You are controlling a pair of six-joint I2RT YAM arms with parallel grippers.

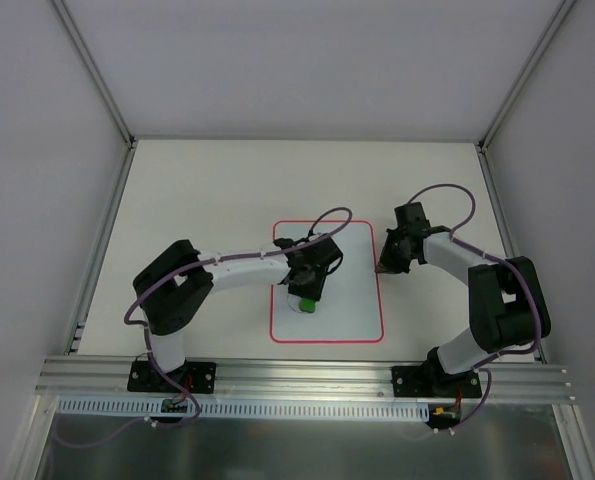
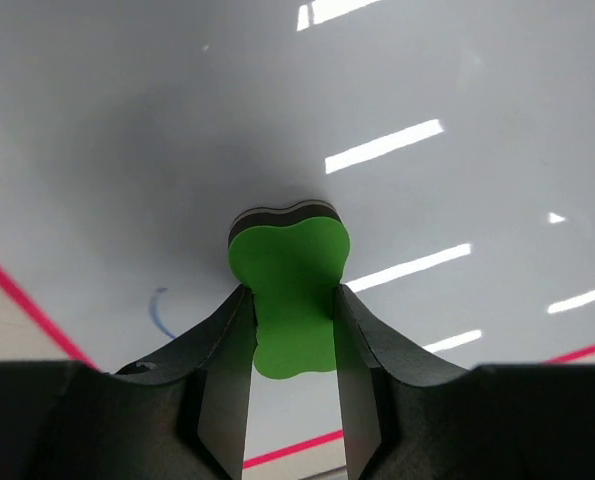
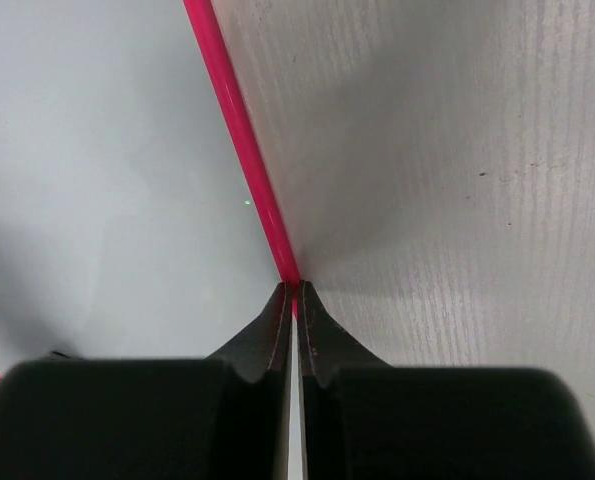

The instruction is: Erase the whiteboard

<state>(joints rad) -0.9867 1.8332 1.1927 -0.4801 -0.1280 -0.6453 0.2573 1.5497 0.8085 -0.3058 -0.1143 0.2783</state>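
Note:
The whiteboard [image 1: 352,300] lies flat in the middle of the table, white with a thin red-pink border. My left gripper [image 1: 305,296] is over its left half, shut on a green eraser block [image 2: 289,290] that is pressed down on the board [image 2: 177,150]. A short blue marker stroke [image 2: 158,312] remains on the board just left of the eraser. My right gripper [image 3: 295,290] is shut with nothing between its fingers. Its tips rest on the board's red right border [image 3: 239,130], seen also from above [image 1: 382,268].
Grey walls and aluminium posts enclose the pale table [image 1: 207,190] on three sides. An aluminium rail [image 1: 307,375] runs along the near edge, holding both arm bases. The left arm's elbow [image 1: 172,290] sits left of the board.

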